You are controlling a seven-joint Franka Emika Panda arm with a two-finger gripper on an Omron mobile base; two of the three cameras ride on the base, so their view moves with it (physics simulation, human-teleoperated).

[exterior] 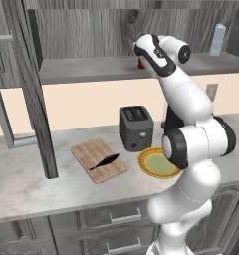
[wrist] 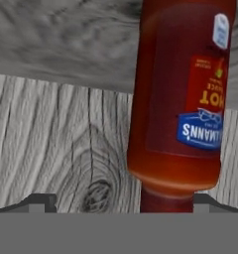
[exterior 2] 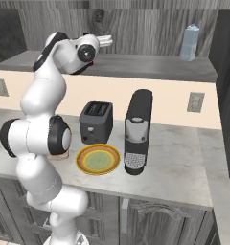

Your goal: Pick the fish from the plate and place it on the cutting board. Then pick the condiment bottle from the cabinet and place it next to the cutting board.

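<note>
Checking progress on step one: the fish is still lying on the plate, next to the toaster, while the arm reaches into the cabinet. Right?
Not quite. The fish lies on the cutting board, as the left base view shows; the plate beside the toaster holds nothing. The arm does reach into the cabinet.

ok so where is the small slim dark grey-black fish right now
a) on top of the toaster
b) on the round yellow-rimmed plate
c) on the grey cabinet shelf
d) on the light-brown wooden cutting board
d: the small slim dark grey-black fish lies on the light-brown wooden cutting board, and the round yellow-rimmed plate beside it holds nothing.
</note>
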